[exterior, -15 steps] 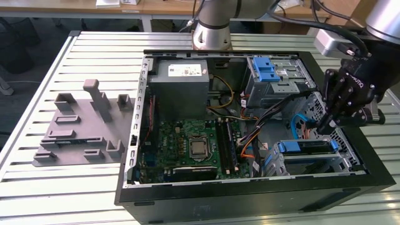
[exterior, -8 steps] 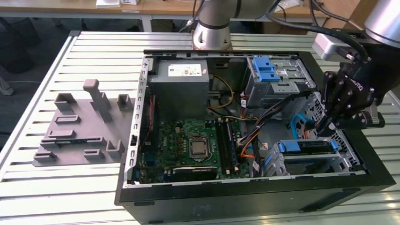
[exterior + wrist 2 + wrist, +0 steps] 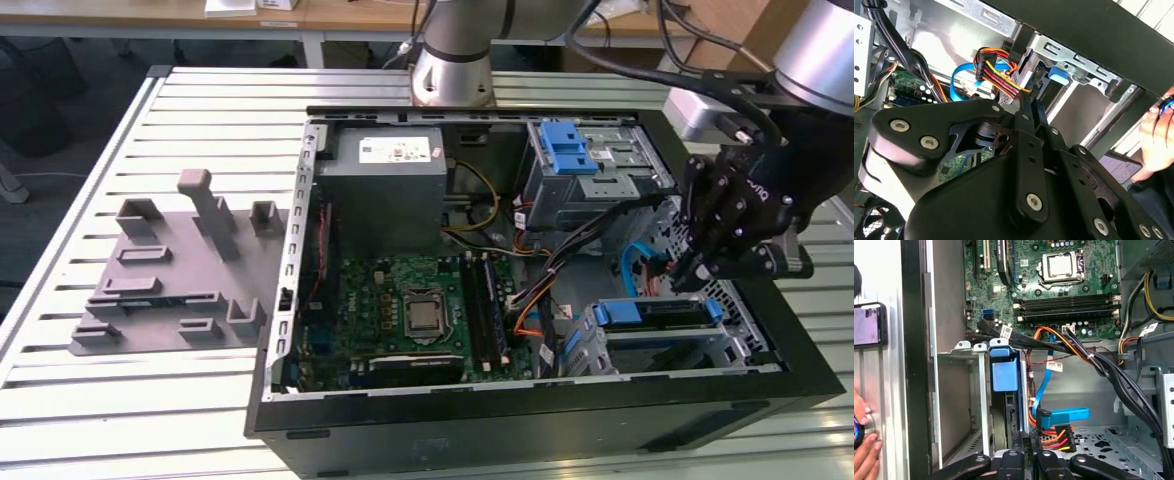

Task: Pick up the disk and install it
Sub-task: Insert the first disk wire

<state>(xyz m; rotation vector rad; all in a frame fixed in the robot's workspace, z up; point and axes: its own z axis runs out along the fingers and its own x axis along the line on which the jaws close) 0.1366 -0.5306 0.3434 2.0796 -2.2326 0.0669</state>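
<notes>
Disk [image 3: 657, 312] with blue frame seated in drive cage at computer case's [image 3: 534, 420] near right corner in the exterior view, black gripper [image 3: 697, 272] just above it, fingers [image 3: 1029, 107] pressed together, holding nothing, person's hand [image 3: 864, 450] nearby.

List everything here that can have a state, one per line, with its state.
computer case: open, side panel off.
disk: sitting in the drive cage, not held.
gripper: shut, empty, close to the disk.
grey holder: holding a thin dark part, on the table beside the case.
processor: bare, no cooler on it.
phone: screen lit.
</notes>
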